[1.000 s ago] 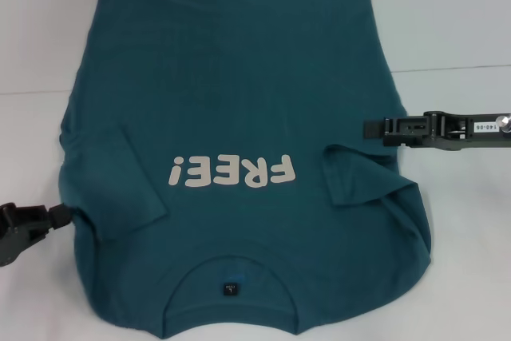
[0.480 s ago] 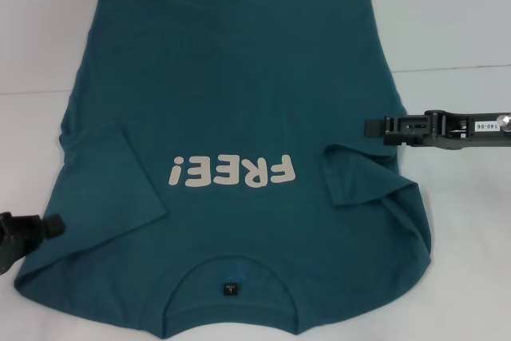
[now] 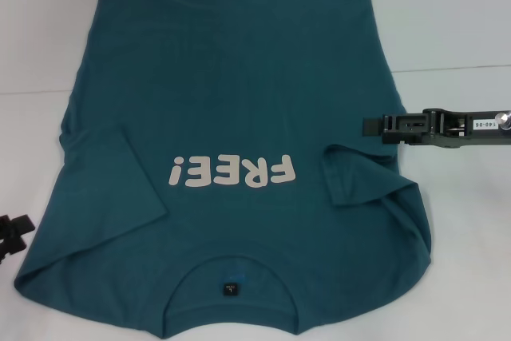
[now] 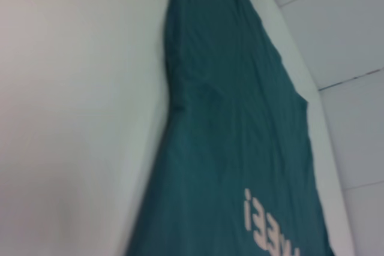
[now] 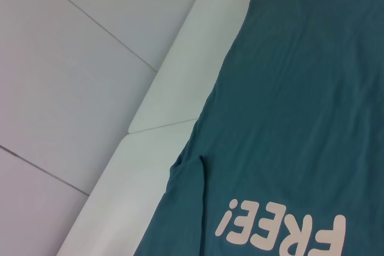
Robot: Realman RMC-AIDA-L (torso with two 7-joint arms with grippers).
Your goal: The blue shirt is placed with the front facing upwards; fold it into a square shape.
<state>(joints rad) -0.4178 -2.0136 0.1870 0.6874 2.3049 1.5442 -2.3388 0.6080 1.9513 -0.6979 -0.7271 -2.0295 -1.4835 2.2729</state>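
Progress is partial: the blue shirt (image 3: 231, 149) lies print-up on the table (image 3: 447, 29) with both sleeves folded inward; lengthwise folding remains. Right gripper (image 3: 369, 127) fingers sit pressed together, holding nothing, over the shirt's edge. Left gripper (image 3: 14, 231) is slightly open; the shirt lies just beside it.

Blue shirt (image 3: 231, 85) — teal, cream "FREE!" print (image 3: 232, 172).

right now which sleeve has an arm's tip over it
Neither quite; the right gripper hangs just beyond the shirt's sleeve on that side, over the shirt's edge. The left gripper is off the cloth, beside the other sleeve.
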